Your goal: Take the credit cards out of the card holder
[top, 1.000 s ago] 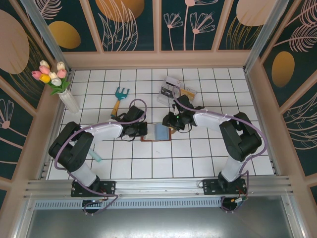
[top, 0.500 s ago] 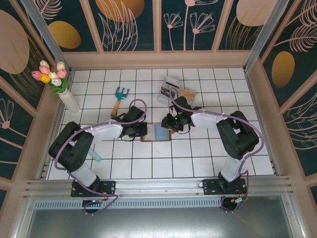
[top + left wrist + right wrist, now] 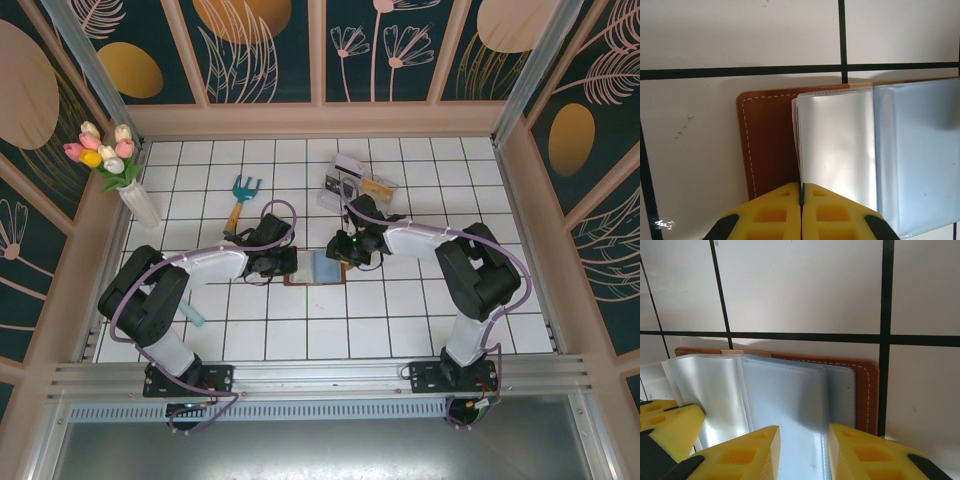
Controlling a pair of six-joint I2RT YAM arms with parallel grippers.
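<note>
The card holder (image 3: 316,268) lies open on the white tiled surface (image 3: 400,310), brown cover down and its clear sleeves (image 3: 835,145) facing up, squarely between the two arms. The left end effector (image 3: 801,192) sits at its left side, yellow fingers pressed together right where the sleeve edges run in; whether a sleeve is caught there I cannot tell. The right end effector (image 3: 802,442) is at the right-hand page, fingers spread apart, the blue-grey sleeve showing between them.
</note>
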